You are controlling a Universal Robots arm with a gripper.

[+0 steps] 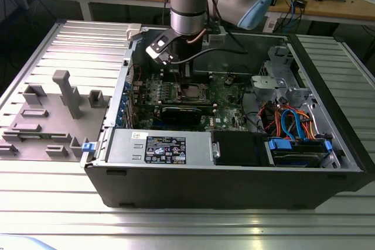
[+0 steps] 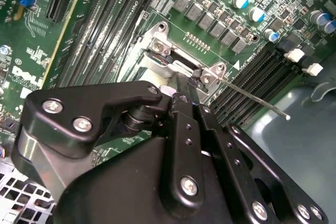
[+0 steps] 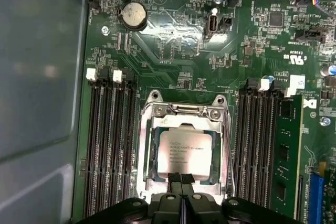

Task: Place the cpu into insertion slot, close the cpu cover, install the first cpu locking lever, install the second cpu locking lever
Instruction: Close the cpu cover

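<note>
The cpu (image 3: 185,150) lies flat in the insertion slot (image 3: 143,129) of the green motherboard (image 3: 173,51), silver top up. The cpu cover (image 3: 181,125) lies down around it, its window framing the chip. My gripper (image 3: 181,178) is shut, its two fingertips pressed together at the cover's edge with nothing visible between them. In the second wrist view the black fingers (image 2: 185,129) hide most of the socket, and a thin metal locking lever (image 2: 252,100) sticks out free from the hinge end (image 2: 168,59). In the exterior view my gripper (image 1: 187,77) hangs just above the socket (image 1: 191,91).
Long black memory slots (image 3: 110,140) flank the socket on both sides. A black graphics card (image 1: 186,112) lies in front of it. The case walls (image 1: 234,180), drive cage (image 1: 293,144) and orange and blue cables (image 1: 287,118) close in the exterior view's right. Grey fixtures (image 1: 64,95) stand outside on the left.
</note>
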